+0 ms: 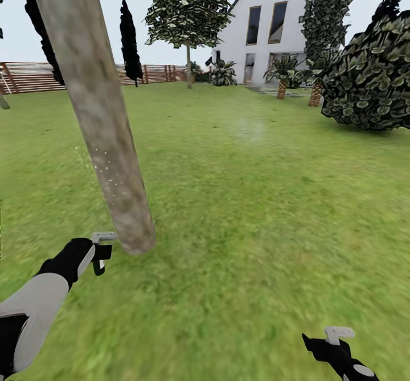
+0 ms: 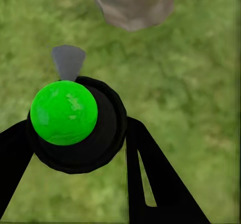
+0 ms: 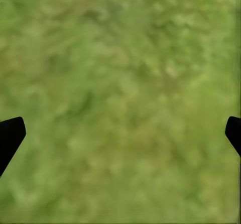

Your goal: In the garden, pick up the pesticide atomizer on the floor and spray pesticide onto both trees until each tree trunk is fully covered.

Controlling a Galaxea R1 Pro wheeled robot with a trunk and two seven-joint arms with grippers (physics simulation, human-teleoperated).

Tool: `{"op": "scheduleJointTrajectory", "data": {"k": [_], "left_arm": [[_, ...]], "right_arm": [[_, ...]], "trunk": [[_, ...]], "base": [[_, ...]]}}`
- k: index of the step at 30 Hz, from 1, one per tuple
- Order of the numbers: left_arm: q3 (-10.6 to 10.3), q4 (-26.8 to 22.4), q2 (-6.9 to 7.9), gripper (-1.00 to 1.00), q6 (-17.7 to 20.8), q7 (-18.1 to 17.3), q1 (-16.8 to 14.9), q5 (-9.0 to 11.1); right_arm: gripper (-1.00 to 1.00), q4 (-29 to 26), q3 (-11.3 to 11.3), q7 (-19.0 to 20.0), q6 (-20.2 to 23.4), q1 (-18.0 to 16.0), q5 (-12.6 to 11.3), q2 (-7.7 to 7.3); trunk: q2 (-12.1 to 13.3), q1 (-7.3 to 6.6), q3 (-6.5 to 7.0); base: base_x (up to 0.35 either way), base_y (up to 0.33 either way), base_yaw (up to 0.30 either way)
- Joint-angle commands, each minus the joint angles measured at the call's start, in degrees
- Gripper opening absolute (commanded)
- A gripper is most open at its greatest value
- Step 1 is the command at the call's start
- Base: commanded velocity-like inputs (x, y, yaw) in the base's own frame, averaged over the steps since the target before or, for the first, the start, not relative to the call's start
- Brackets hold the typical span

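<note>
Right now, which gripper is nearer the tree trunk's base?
Left. The left gripper, holding the atomizer, sits just beside the trunk base. The right gripper is far off over open grass.

Black pesticide atomizer points at the leaning, white-specked tree trunk.

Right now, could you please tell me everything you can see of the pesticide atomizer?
The pesticide atomizer is a small black bottle with a light grey trigger head and a bright green spot. The left pincer holds it between its black fingers, above the grass, its nozzle aimed toward the base of the leaning grey-brown tree trunk, not touching it.
</note>
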Motion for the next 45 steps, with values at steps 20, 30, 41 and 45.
{"op": "scheduleJointTrajectory", "data": {"k": [20,30,41,45], "left_arm": [[0.34,0.09,-0.05,-1.0,0.32,-0.18,0.49,-0.58],[0.36,0.09,0.11,-1.0,0.44,-0.1,0.58,-0.67],[0.27,0.1,0.04,-1.0,0.43,-0.08,0.58,-0.67],[0.24,0.12,-0.03,-1.0,0.45,1.72,0.58,-0.61]], "right_arm": [[1.0,0.05,-0.58,0.35,-0.18,-0.04,0.48,-0.05],[1.0,0.05,-0.56,0.35,-0.2,-0.05,0.48,-0.03],[1.0,0.05,-0.5,0.33,-0.21,-0.04,0.48,-0.04],[1.0,0.05,-0.5,0.33,-0.18,-0.04,0.48,-0.02]], "trunk": [[-0.02,0.0,-0.05],[-0.02,0.0,-0.05],[-0.02,0.0,-0.05],[-0.02,0.0,-0.05]], "base": [[0.132,-0.263,0.11],[0.071,-0.269,0.211],[0.064,-0.272,0.098],[0.0,-0.274,0.274]]}}
